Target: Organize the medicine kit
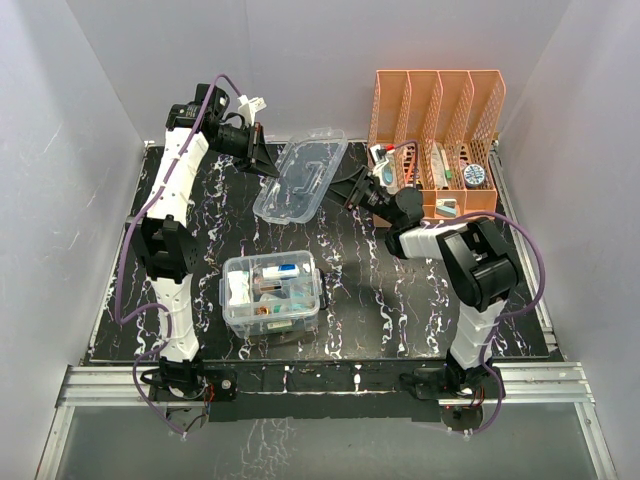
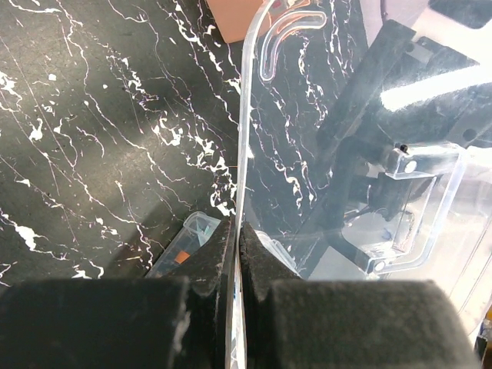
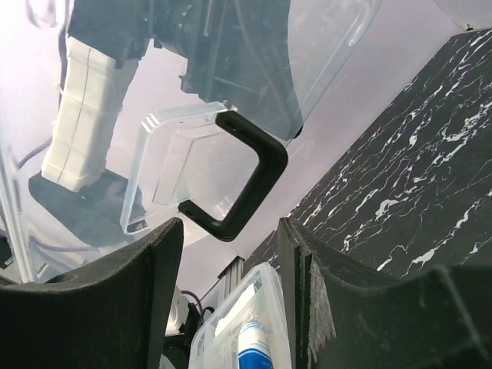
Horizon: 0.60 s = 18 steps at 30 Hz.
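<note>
The medicine kit's clear lid (image 1: pixel 300 176) hangs tilted above the back of the table. My left gripper (image 1: pixel 268 160) is shut on its left edge; in the left wrist view the jaws (image 2: pixel 237 231) pinch the thin rim of the lid (image 2: pixel 307 115), with the handle (image 2: pixel 430 201) to the right. My right gripper (image 1: pixel 353 190) is at the lid's right side, open. In the right wrist view its fingers (image 3: pixel 229 234) stand apart below the handle (image 3: pixel 254 175), which looks dark, with nothing between them. The deep clear box (image 1: pixel 230 305), filled with medicines, sits near the front.
A tall orange perforated rack (image 1: pixel 437 110) holding a few items stands at the back right, just behind the right arm. The box's rim (image 3: pixel 265 278) shows below the right fingers. White walls enclose the black marbled table (image 1: pixel 400 300).
</note>
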Motion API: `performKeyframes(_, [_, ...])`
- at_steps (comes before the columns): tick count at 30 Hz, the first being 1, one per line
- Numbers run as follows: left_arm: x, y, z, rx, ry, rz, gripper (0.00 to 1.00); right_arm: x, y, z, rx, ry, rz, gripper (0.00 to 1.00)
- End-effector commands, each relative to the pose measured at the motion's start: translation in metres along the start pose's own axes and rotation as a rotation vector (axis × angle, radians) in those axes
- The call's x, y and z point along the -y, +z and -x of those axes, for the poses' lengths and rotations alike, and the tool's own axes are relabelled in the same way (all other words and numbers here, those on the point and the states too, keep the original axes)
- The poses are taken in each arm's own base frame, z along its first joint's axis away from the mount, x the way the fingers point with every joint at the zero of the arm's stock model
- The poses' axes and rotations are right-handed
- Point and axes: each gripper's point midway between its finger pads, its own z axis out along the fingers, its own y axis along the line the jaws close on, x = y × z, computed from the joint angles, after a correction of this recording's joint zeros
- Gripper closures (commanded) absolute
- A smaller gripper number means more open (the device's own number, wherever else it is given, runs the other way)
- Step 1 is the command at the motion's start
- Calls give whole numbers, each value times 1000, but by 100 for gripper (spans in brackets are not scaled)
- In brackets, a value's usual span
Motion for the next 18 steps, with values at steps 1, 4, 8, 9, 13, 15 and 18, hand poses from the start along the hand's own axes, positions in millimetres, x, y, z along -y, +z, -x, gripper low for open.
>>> performKeyframes(1, [37,-25,-1,38,36,-63,100,-16,11,7,15,-33,84,50])
performKeyframes(4, [37,-24,-2,35,33,-66,100,-17,16,5,12,-30,98,51])
performKeyframes(8, [36,-22,-3,28,25,-68,100,-23,28,4,-3,-37,128,51])
performKeyframes(9, [35,-22,-3,28,25,-68,100,-24,31,3,-9,-37,132,51])
performKeyframes(13, [34,-21,-3,25,24,-69,100,-29,35,3,-18,-46,150,54])
performKeyframes(15, [34,-20,-3,23,21,-70,100,-31,35,4,-20,-47,154,58])
performKeyframes(18, [33,-19,-3,21,16,-74,100,-31,35,2,-27,-43,156,71])
